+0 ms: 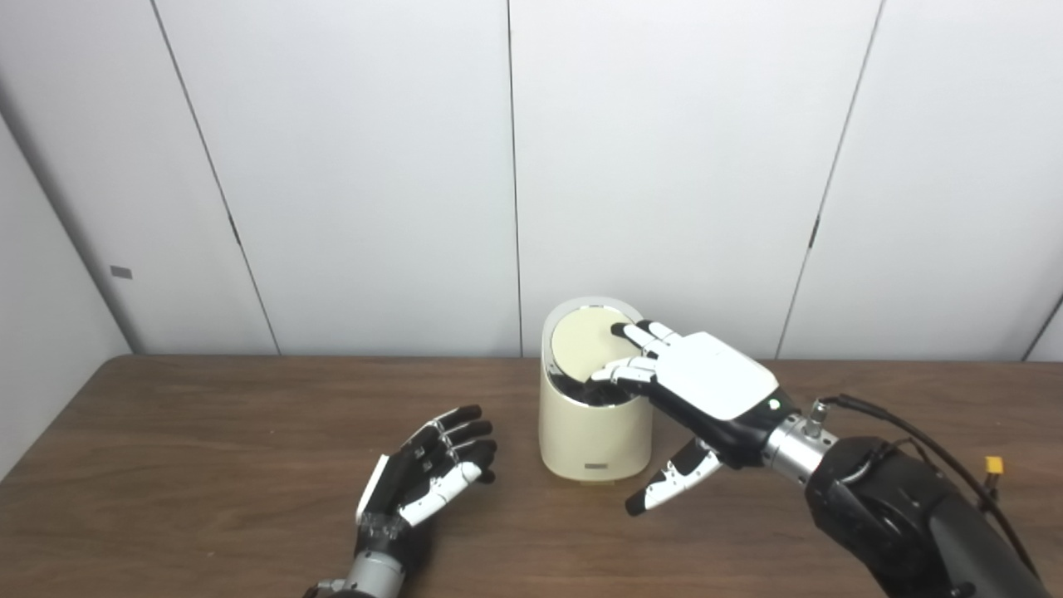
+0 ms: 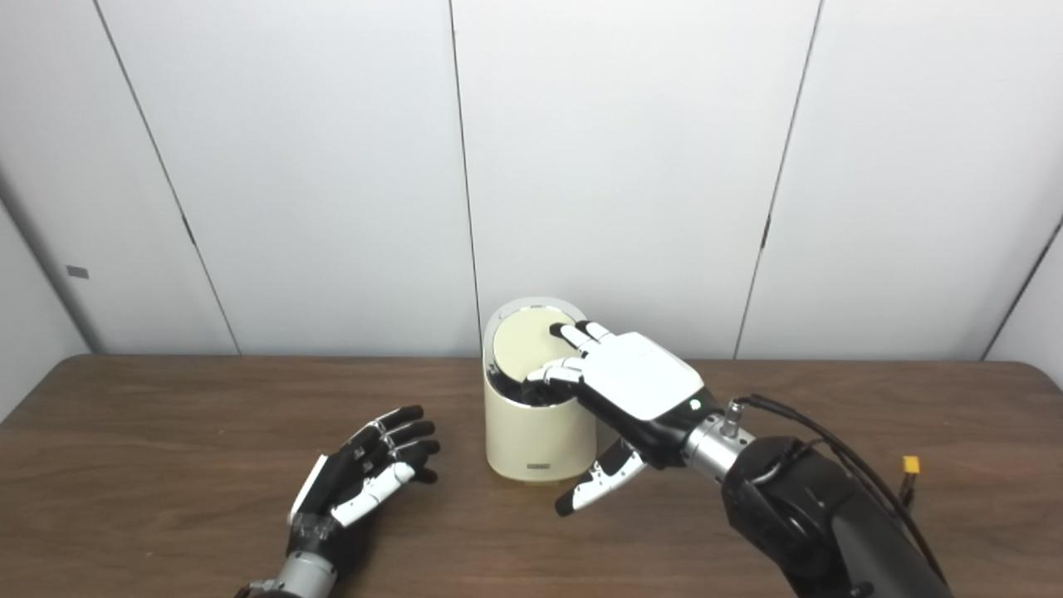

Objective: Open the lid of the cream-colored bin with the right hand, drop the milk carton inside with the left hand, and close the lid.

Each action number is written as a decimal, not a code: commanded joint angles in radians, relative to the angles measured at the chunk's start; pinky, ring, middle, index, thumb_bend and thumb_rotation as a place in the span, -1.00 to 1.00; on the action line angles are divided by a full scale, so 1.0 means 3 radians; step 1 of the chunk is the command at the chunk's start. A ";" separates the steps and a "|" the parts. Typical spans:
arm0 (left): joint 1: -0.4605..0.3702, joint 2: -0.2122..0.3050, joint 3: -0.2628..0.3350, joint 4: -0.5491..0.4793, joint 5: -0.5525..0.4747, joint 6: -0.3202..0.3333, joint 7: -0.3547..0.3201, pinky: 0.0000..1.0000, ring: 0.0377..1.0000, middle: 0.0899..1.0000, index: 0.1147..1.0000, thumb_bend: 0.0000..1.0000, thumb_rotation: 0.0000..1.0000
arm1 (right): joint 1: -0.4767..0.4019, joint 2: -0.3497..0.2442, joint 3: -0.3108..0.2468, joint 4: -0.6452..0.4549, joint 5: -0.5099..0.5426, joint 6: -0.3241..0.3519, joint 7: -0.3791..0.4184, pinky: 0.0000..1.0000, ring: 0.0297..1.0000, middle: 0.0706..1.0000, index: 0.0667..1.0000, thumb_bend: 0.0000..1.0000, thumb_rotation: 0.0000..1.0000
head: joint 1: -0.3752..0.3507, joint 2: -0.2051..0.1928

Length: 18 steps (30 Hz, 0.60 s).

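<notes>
Our bin (image 1: pixel 593 432) stood mid-table (image 1: pixel 208 432), near the wall.
Our left hand (image 1: pixel 428 477) lay left of it; our right hand (image 1: pixel 706 386) reached over its lid (image 1: pixel 581 340) from the right.

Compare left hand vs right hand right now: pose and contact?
The left hand sits low over the table, left of the cream-colored bin, touching nothing; the right hand reaches over the bin, fingertips on the tilted lid. The left shows its dark palm side; the right shows its white back. Neither holds anything.
</notes>
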 commanded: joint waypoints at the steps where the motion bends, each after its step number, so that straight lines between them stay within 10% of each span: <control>1: -0.0066 0.0004 -0.0009 -0.0125 -0.0002 -0.0030 0.0002 0.09 0.36 0.40 0.46 0.51 -0.63 | -0.0073 -0.0056 0.0080 0.0031 -0.0176 0.0045 0.0247 1.00 1.00 0.62 0.64 0.61 0.13 | 0.0002 0.0005; 18: -0.0072 0.0010 -0.0016 -0.0094 0.0007 -0.0056 -0.0015 0.10 0.36 0.39 0.45 0.51 -0.62 | -0.0122 0.0022 0.0016 0.0085 -0.0115 0.0456 0.0930 1.00 1.00 0.73 0.75 0.63 0.37 | 0.0013 0.0003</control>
